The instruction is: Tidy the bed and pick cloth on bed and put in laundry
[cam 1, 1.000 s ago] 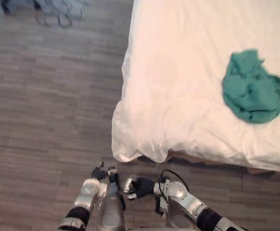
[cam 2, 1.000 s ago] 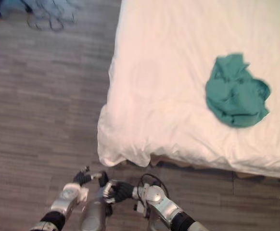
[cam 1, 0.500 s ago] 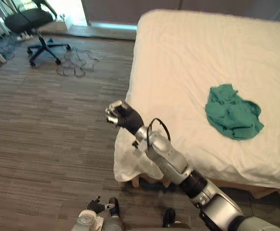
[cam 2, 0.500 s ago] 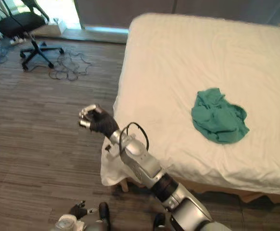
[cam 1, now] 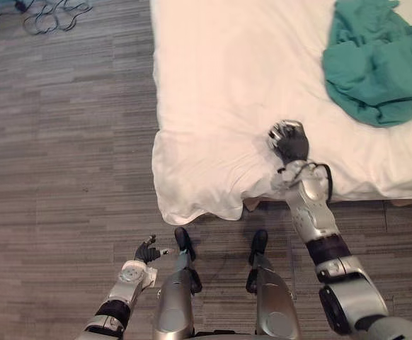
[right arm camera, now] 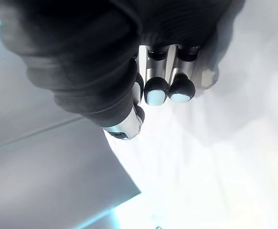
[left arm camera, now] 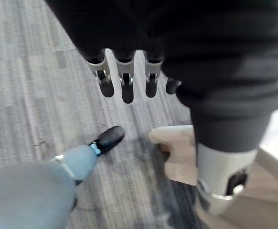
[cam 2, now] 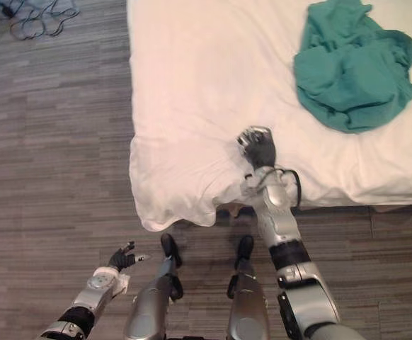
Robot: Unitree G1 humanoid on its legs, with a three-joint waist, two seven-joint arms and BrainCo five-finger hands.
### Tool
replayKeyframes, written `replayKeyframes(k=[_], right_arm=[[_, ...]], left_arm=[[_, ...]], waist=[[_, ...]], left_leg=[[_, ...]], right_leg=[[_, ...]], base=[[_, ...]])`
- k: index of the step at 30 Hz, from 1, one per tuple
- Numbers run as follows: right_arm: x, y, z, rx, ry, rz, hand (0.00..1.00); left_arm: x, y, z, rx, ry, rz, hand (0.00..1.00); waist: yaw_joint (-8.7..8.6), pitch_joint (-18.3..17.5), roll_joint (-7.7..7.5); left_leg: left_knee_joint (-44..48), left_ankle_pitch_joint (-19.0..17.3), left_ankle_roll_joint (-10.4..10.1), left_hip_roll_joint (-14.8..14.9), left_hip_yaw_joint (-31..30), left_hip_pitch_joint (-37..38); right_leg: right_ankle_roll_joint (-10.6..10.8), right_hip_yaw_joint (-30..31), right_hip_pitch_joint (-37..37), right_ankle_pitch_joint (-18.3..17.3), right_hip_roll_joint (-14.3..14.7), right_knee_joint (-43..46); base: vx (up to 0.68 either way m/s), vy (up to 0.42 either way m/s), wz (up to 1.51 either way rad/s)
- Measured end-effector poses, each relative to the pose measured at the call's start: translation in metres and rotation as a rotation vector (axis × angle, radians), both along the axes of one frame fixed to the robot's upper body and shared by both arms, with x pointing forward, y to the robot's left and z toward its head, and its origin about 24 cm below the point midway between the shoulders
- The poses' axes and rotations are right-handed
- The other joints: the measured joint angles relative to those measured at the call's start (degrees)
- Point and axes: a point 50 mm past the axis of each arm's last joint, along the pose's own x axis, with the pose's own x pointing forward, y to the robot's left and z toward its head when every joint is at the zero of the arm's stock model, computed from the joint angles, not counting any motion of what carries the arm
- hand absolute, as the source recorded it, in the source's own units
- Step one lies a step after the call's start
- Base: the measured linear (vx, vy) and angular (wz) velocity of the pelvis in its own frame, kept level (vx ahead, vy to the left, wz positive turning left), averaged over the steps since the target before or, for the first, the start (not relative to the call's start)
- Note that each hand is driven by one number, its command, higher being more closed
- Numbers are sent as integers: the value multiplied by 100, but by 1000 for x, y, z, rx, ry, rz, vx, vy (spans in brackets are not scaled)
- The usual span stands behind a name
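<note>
The right arm [cam 1: 312, 219] stretches forward, its right hand [cam 1: 289, 140] raised with fingers [right arm camera: 156, 93] curled into an empty fist. The left arm [cam 1: 124, 283] hangs low, the left hand [cam 1: 147, 251] slack, fingertips [left arm camera: 128, 86] pointing down, loosely straight.

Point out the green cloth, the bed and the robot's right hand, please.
green cloth [cam 1: 376, 64], left eye view, middle of the crumpled heap.
bed [cam 1: 213, 85], left eye view, bare white top.
right hand [cam 1: 289, 139], left eye view, its dark back.
</note>
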Motion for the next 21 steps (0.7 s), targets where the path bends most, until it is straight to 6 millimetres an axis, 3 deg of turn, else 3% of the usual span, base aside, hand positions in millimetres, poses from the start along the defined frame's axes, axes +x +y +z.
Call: replayKeyframes(k=[2, 3, 5, 6, 7, 9, 10, 12, 14, 15, 16, 17, 18, 19, 20, 21], right_arm=[[-70, -35, -63, 78, 273, -152, 100], [-86, -40, -73, 89, 320, -176, 100], [-148, -50, -101, 126, 475, -241, 100], [-160, -51, -106, 137, 505, -255, 100], [-186, -51, -116, 144, 581, -270, 100], [-209, -44, -125, 140, 668, -254, 100], [-220, -33, -132, 135, 728, -207, 0], [-221, -18, -139, 147, 761, -158, 0], [-219, -4, -145, 138, 796, -61, 0], [-219, -3, -146, 136, 799, -48, 0], [-216, -5, -145, 112, 804, -23, 0], [-208, -10, -143, 91, 798, 4, 0], [-204, -11, -142, 88, 789, 11, 0], [-199, -9, -142, 94, 777, 17, 0], [-197, -5, -142, 105, 766, 17, 0], [-197, -4, -142, 118, 747, 1, 0]], left_arm=[[-3, 6, -1, -9, 20, -4, 0], [-5, 9, -2, -7, 29, -6, 0], [-23, 22, -11, -10, 80, 12, 0], [-28, 24, -14, -10, 94, 16, 0], [-40, 26, -20, -6, 128, 15, 0], [-56, 30, -29, -17, 163, 42, 0], [-76, 30, -38, -40, 192, 89, 0], [-93, 28, -45, -62, 208, 125, 0], [-114, 26, -52, -89, 219, 175, 0], [-121, 24, -55, -98, 227, 188, 0], [-137, 18, -60, -121, 251, 207, 0], [-152, 11, -66, -144, 280, 222, 0], [-156, 8, -67, -151, 286, 223, 0], [-154, 7, -67, -143, 283, 200, 0], [-148, 6, -65, -129, 267, 168, 0], [-143, 3, -65, -121, 261, 141, 0]], waist=[[-120, -260, -86], [-130, -291, -107], [-199, -547, -173], [-212, -629, -178], [-244, -811, -147], [-250, -965, -132], [-243, -1103, -79], [-205, -1198, -110], [-42, -1265, -159], [3, -1280, -163], [116, -1360, -21], [180, -1434, 172], [177, -1457, 219], [166, -1474, 138], [142, -1530, -25], [130, -1502, -148]], left_leg=[[0, -93, -60, 27, 137, 217], [0, -116, -63, 33, 193, 312], [0, -247, -148, 81, 535, 751], [-1, -267, -167, 86, 635, 837], [0, -326, -194, 108, 799, 1011], [3, -385, -220, 128, 965, 1268], [28, -499, -250, 163, 1025, 1512], [498, -750, -173, 248, 888, 1540], [1764, -1360, 269, 477, 141, 1317], [2040, -1532, 365, 520, -131, 1245], [2300, -1900, 430, 565, -669, 1217], [2197, -2337, 334, 588, -1074, 1381], [2055, -2544, 266, 581, -1128, 1467], [1880, -2656, -100, 480, -1062, 1524], [1851, -2625, -108, 332, -851, 1512], [1869, -2587, -246, 279, -594, 1528]], right_leg=[[1, 47, 171, -81, 29, -10], [-4, 89, 235, -87, 40, -10], [-36, 287, 499, -140, 108, -29], [-46, 326, 544, -158, 118, -38], [-44, 416, 646, -198, 158, -48], [-56, 560, 811, -224, 213, -76], [-80, 721, 948, -251, 279, -75], [-94, 935, 1075, -263, 280, -69], [-99, 1348, 1158, -265, 297, 5], [-107, 1467, 1158, -272, 321, 24], [-113, 1758, 1116, -277, 441, -7], [-10, 2097, 1005, -250, 637, -56], [27, 2226, 949, -210, 717, -80], [75, 2397, 842, -119, 748, -121], [44, 2495, 717, 63, 631, -203], [-20, 2477, 592, 175, 535, -232]], base=[[153, -19, -18], [115, -8, -31], [133, -8, -60], [156, -13, -62], [99, -13, -39], [100, -20, -52], [73, -17, -55], [53, -13, -55], [-1, -21, -82], [-52, 13, -97], [-127, 106, -143], [-147, 141, -153], [-154, 176, -144], [-142, 179, -113], [-125, 171, -121], [-114, 138, -100]])
